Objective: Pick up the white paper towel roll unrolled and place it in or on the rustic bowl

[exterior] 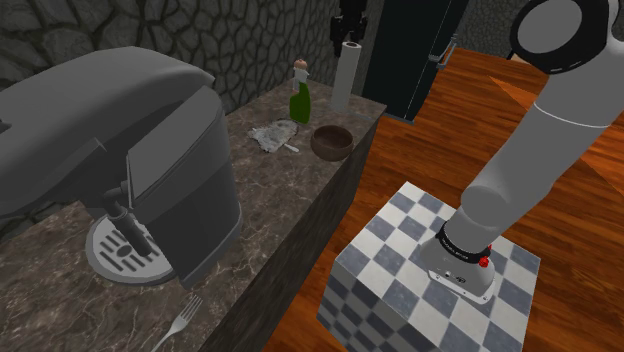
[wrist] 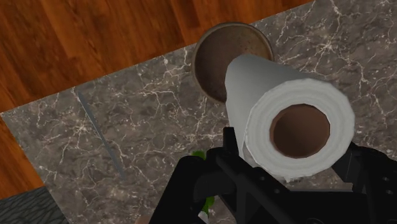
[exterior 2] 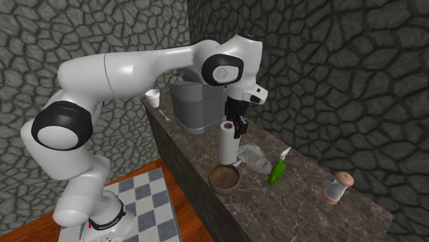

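- One white paper towel roll (wrist: 299,130) with a brown cardboard core is upright, clasped near its top between my jaws.
- Just beside it sits a brown round bowl (wrist: 222,48), on the dark marble bench (wrist: 146,108).

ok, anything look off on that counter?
Nothing looks spilled or broken. One oddity: a fluffy grey duster lies loose on the counter, beside the green bottle and the brown bowl. The paper towel roll is upright.

Cobbled grey stone walls (exterior 2: 344,69); reddish wood floor (exterior: 480,110); dark veined marble counter (exterior: 60,300); tall black cabinet (exterior: 410,50).
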Tool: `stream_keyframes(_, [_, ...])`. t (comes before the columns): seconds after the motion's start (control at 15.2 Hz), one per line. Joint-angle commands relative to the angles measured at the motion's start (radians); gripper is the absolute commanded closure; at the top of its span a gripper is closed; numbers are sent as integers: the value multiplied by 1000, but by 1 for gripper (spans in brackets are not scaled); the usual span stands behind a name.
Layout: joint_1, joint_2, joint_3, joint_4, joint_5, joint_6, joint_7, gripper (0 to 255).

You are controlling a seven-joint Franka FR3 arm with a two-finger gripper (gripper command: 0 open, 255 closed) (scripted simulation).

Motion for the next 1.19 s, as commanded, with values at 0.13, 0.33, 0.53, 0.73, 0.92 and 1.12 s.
stream_keyframes(0.13, [-1, -15, 0, -75, 2, 60, -4, 255])
stream_keyframes(0.33, [-1, -23, -1, -125, 3, 102, -6, 255])
stream_keyframes(0.53, [-1, -28, -1, -171, 4, 144, -8, 255])
stream_keyframes(0.73, [-1, -31, -1, -215, 4, 185, -10, 255])
stream_keyframes(0.92, [-1, -31, -1, -256, 5, 225, -12, 255])
stream_keyframes(1.12, [-1, -30, -1, -295, 5, 265, -14, 255])
